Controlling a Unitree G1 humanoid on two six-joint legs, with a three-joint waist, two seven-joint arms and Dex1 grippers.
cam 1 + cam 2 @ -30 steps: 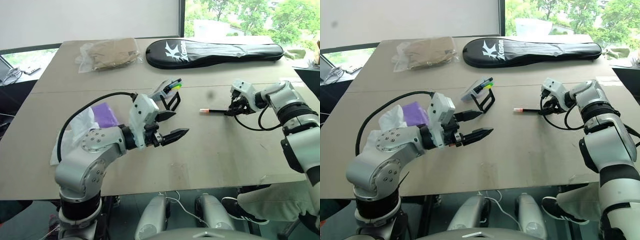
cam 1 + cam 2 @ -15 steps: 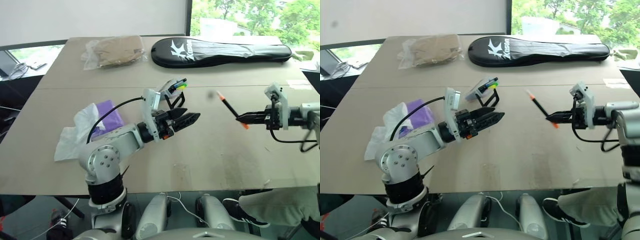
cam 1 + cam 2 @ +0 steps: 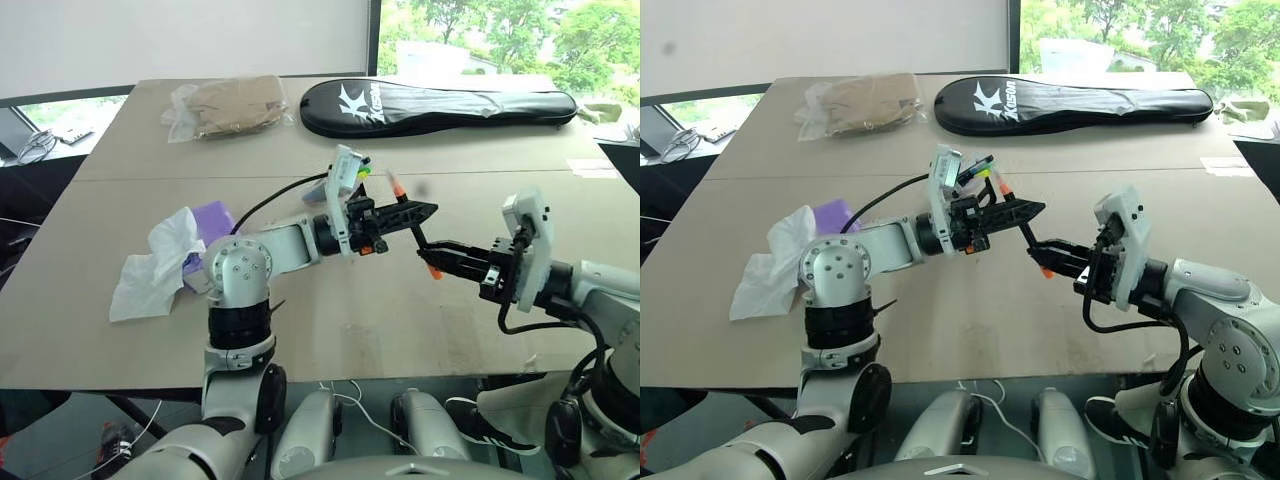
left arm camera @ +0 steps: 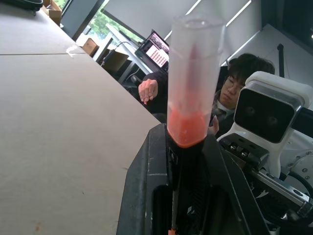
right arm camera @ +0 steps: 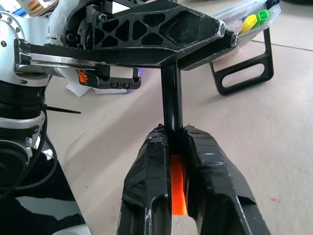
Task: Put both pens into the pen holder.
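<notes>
Black pen: above tabletop centre, clamped at both ends.
Left gripper: closed on pen's upper end.
Right gripper: closed on lower orange end.
Pen holder: tilted, toward far edge.

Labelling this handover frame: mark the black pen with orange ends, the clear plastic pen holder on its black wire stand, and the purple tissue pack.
black pen with orange ends (image 5: 171,105): right wrist view, mid barrel.
clear plastic pen holder (image 5: 254,17): right wrist view, cup mouth.
purple tissue pack (image 3: 213,217): left eye view, top face.
</notes>
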